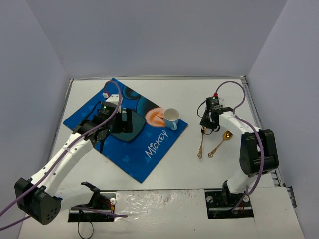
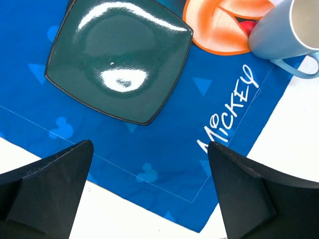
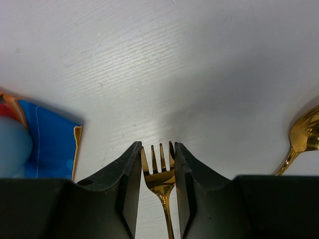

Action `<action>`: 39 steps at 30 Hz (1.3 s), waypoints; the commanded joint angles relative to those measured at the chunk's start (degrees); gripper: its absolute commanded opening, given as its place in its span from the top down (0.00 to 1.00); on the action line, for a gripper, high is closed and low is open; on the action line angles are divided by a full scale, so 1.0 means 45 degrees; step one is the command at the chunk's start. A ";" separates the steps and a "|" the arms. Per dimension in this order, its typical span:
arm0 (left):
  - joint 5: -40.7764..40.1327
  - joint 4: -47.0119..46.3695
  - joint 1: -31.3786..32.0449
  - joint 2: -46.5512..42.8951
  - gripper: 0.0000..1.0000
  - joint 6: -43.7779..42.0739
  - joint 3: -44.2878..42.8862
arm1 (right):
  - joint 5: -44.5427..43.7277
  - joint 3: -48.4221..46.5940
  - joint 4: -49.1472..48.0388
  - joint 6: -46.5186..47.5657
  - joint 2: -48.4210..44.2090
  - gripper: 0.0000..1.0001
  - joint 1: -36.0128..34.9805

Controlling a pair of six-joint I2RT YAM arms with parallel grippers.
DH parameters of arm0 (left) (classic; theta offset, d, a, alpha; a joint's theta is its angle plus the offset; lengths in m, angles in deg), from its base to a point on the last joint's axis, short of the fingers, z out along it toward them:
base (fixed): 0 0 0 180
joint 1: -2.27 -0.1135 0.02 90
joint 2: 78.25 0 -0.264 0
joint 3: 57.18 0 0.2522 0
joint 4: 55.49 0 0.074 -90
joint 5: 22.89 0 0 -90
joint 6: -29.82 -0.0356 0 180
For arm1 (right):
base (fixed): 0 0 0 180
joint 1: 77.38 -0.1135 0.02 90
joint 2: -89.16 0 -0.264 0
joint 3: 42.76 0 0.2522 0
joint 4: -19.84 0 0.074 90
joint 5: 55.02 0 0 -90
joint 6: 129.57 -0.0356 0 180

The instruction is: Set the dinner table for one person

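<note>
White and matte, the dinner table (image 1: 199, 92) is filling the overhead view, its left half lying under a blue placemat (image 1: 134, 162) set at an angle. A dark square plate (image 1: 135, 130) is sitting mid-mat and a pale blue mug (image 1: 171, 118) is standing at the mat's right corner, so I judge the cutlery to be what is left. My left gripper (image 1: 122, 122) is hovering over the plate's left side. My right gripper (image 1: 207, 128) is reaching down onto the top end of a gold fork (image 1: 201, 145), which is lying on bare table beside a gold spoon (image 1: 219, 144), apart from the mat.

In the left wrist view my fingers (image 2: 55, 184) are standing spread wide and holding nothing, above the mat's near edge. The plate is lying just beyond them and the mug is sitting at the upper right, on the mat's edge. I read this as waiting clear while the other arm is working.

In the right wrist view my two fingers (image 3: 127, 189) are pressing low against both edges of the fork's head, with the tines showing between them — a grip this low suits a thin piece lying flat on the tabletop. The spoon's bowl is showing at the right edge, untouched, and the mat's corner and the blurred mug are lying off to the left.
</note>
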State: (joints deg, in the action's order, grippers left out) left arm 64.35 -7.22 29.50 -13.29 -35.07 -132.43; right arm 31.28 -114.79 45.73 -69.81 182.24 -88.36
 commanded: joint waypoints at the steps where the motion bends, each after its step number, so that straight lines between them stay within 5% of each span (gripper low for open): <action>1: -0.0812 -0.1315 0.1062 0.0009 0.03 0.0124 -0.0858 | -0.0408 -0.0110 0.0608 -0.1231 -0.0851 1.00 -0.0148; 11: -0.2191 -0.4713 0.4737 0.2006 0.03 0.0283 -0.1295 | -0.0100 -0.1554 0.2178 -0.3108 -0.1403 1.00 -0.0623; 21: -0.1223 -0.7149 0.6570 0.4722 0.06 0.1080 -0.2261 | -0.0031 -0.1991 0.2754 -0.4127 -0.2384 1.00 -0.0762; 39: 0.0423 -1.0137 0.6937 0.7266 0.20 0.1880 -0.2945 | 0.0474 -0.1370 0.2791 -0.5015 -0.3356 1.00 -0.1207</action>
State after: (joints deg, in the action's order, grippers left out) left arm 64.09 -45.83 60.77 19.64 -27.99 -141.76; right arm 33.08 -121.35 58.31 -90.66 169.64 -93.04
